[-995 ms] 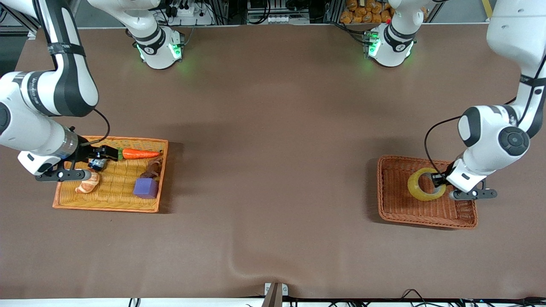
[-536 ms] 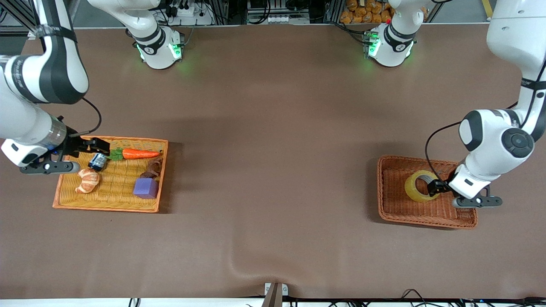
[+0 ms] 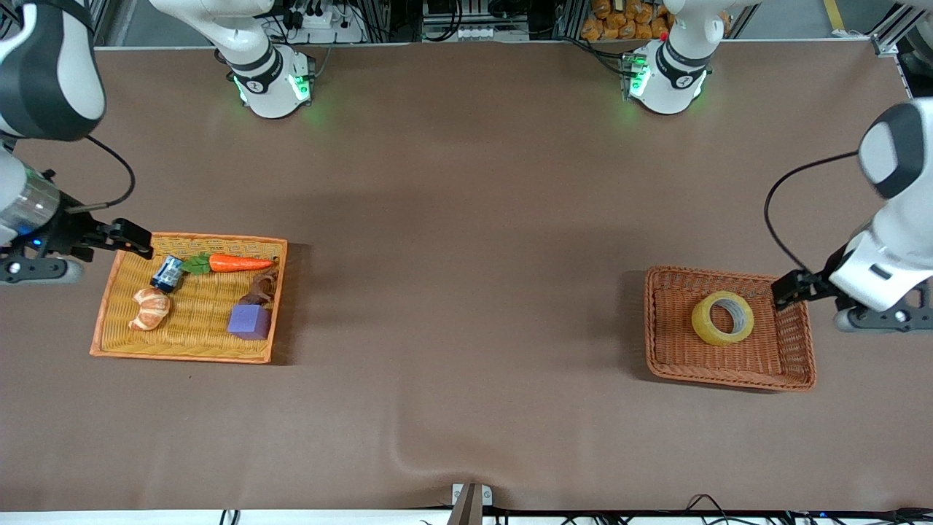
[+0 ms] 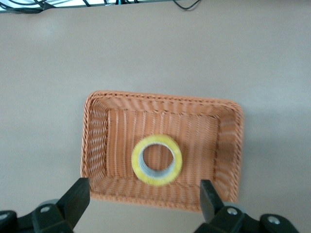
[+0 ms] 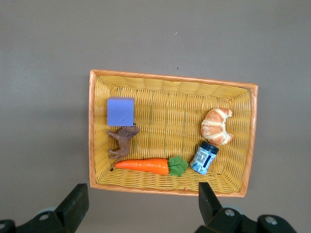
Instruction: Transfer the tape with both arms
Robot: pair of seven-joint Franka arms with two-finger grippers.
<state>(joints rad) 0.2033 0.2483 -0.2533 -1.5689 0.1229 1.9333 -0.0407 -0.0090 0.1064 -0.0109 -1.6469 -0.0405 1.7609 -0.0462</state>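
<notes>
The tape, a yellowish ring with a pale core, lies flat and free in the brown wicker basket at the left arm's end of the table. My left gripper hangs open and empty over that basket's edge, clear of the tape. In the left wrist view the tape sits in the middle of the basket, well below my open left gripper. My right gripper is open and empty over a corner of the yellow basket. The right wrist view shows the right gripper above that basket's rim.
The yellow basket holds a carrot, a croissant, a purple block, a blue can and a small brown toy animal. Brown table cloth stretches between the two baskets. Both arm bases stand along the table's edge farthest from the front camera.
My left gripper opened, let go of the tape and rose away toward its end of the table; the tape settled flat in the basket. My right gripper drew back off the yellow basket.
</notes>
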